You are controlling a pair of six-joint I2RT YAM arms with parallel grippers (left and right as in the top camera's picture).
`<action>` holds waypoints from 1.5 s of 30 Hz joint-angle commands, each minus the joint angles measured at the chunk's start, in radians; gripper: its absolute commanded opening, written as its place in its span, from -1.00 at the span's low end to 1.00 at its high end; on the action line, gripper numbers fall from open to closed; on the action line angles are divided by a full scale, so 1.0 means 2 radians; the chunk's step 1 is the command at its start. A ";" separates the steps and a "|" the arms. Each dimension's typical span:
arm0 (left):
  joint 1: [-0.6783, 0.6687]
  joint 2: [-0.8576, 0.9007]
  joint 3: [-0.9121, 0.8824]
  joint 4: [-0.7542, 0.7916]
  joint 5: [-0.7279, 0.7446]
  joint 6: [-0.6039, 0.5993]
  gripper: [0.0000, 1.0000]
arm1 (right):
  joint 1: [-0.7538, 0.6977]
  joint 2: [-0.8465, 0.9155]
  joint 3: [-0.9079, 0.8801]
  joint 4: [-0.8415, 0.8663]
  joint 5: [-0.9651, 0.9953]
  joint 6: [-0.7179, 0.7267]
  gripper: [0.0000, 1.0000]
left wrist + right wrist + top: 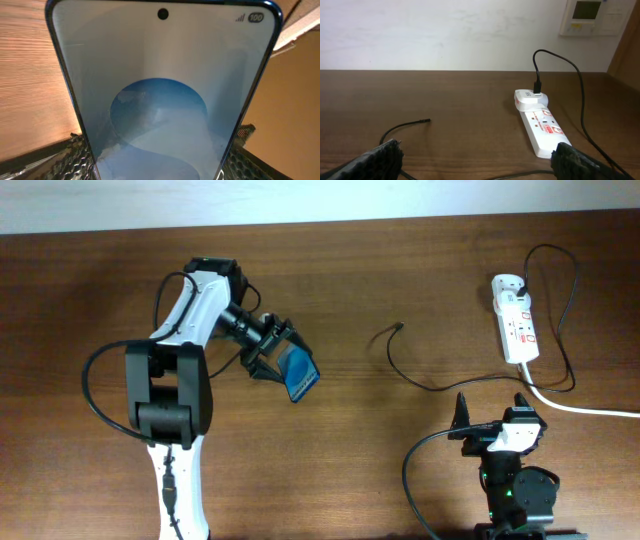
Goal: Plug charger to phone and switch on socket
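Observation:
My left gripper (268, 350) is shut on the phone (300, 373), which is tilted above the table left of centre. In the left wrist view the phone (160, 100) fills the frame, its pale grey screen with a darker blue oval between my two fingers (160, 170). The charger cable (420, 380) lies on the table, its tiny plug (399, 328) free at mid table; it also shows in the right wrist view (422, 120). The socket (516, 318) lies at the far right, with its white adapter (530, 97) at the far end. My right gripper (493, 415) is open and empty near the front edge.
A thick white cord (585, 407) runs from the socket off the right edge. The charger's black cable loops around the right of the socket (570, 330). A white wall with a wall panel (590, 17) stands behind the table.

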 commanded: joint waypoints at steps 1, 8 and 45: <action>-0.005 0.004 0.012 -0.003 0.035 0.018 0.46 | 0.002 -0.004 -0.003 0.006 -0.070 0.014 0.97; -0.008 0.004 0.012 -0.005 0.039 0.018 0.49 | 0.002 -0.004 -0.003 0.011 -0.298 0.477 0.97; -0.008 0.004 0.012 0.009 0.043 0.018 0.46 | 0.307 0.700 0.391 0.020 -0.154 0.515 0.97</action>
